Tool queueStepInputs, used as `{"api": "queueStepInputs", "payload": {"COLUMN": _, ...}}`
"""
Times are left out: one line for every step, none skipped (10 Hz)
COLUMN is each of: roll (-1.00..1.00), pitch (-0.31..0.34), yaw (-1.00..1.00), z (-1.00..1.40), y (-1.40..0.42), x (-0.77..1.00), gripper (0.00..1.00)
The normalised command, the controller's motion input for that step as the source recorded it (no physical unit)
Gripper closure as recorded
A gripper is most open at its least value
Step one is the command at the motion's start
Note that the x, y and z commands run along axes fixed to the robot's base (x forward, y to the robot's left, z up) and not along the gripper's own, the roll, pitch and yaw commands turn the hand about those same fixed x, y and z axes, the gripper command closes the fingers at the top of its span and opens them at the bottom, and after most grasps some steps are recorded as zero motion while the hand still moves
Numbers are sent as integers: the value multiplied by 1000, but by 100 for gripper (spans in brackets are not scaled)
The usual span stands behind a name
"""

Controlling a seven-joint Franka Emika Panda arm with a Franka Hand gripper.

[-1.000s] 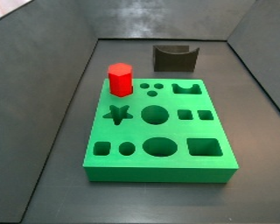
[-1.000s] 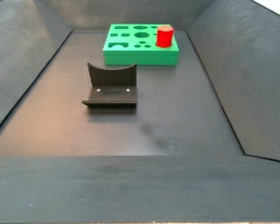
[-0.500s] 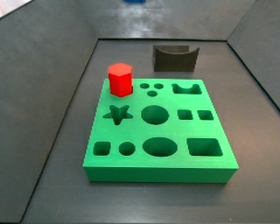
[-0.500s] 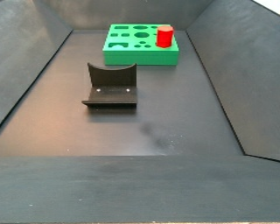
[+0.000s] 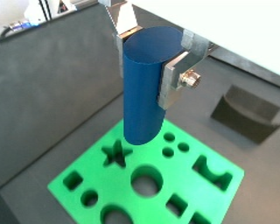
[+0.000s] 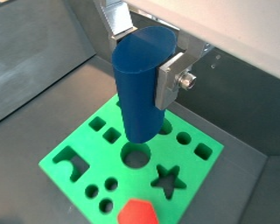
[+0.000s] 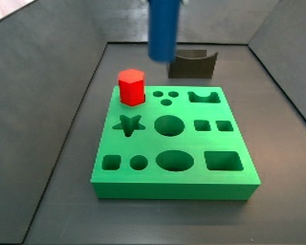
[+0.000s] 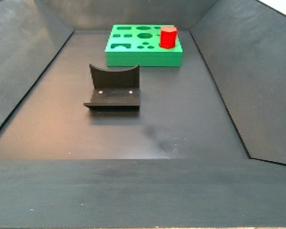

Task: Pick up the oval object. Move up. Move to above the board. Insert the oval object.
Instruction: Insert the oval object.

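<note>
Blue peg [image 5: 149, 83] hangs upright above my green board [image 5: 230, 197], pinched between the gripper's [image 6: 149, 48] silver fingers [image 5: 178, 70]; a red peg [image 7: 131, 86] stands in the board's far-left corner.

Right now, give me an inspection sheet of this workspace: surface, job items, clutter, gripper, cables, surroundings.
Surface: dark floor, bare apart from the items below.
Oval object: blue peg, upright, held clear above the board; its lower part shows in a side view.
Board: green block flat on the floor, with star, round, oval and square holes open.
Red peg: standing upright in the board near a corner.
Fixture: dark bracket on the floor, apart from the board.
Clutter: nothing seen.
Gripper: above the board, silver fingers shut on the blue peg's upper part.
Cables: some dark ones beyond the wall.
Surroundings: dark sloping walls around the floor.
</note>
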Motion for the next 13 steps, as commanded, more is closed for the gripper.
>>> {"api": "queueStepInputs", "payload": {"roll": 260, "pitch": 0, "yaw": -211, "z": -371, "y": -726, "x": 320, "gripper": 100}}
{"api": "queueStepInputs", "payload": {"roll": 161, "pitch": 10, "yaw": -229, "z": -269, "y": -677, "x": 351, "gripper": 100}}
{"api": "queueStepInputs", "payload": {"roll": 0, "pitch": 13, "yaw": -186, "z": -229, "y": -460, "x": 126, "gripper": 100}}
{"api": "queueStepInputs", "payload": {"roll": 0, "pitch": 20, "yaw": -297, "z": -266, "y": -403, "x": 14, "gripper": 100}}
{"api": "queueStepInputs", "payload": {"roll": 0, "pitch": 63, "yaw": -577, "z": -300, "y": -440, "x": 34, "gripper": 100}}
{"api": "queueStepInputs", "payload": {"roll": 0, "pitch": 67, "yaw": -717, "z": -309, "y": -394, "x": 66, "gripper": 100}}
{"api": "queueStepInputs", "payload": {"roll": 0, "pitch": 67, "yaw": -780, "z": -323, "y": -314, "x": 23, "gripper": 100}}
{"api": "queueStepInputs", "payload": {"roll": 0, "pitch": 74, "yaw": -820, "z": -306, "y": -266, "x": 0, "gripper": 100}}
{"api": "queueStepInputs", "payload": {"roll": 0, "pitch": 67, "yaw": -834, "z": -209, "y": -226, "x": 20, "gripper": 100}}
{"api": "queueStepInputs", "payload": {"roll": 0, "pitch": 41, "yaw": -797, "z": -109, "y": -203, "x": 111, "gripper": 100}}
{"api": "queueStepInputs", "payload": {"roll": 0, "pitch": 44, "yaw": -791, "z": -83, "y": -174, "x": 114, "gripper": 100}}
{"api": "queueStepInputs", "payload": {"roll": 16, "pitch": 50, "yaw": -737, "z": -91, "y": -103, "x": 171, "gripper": 100}}
{"api": "queueStepInputs", "payload": {"roll": 59, "pitch": 70, "yaw": -697, "z": -146, "y": -66, "x": 191, "gripper": 100}}
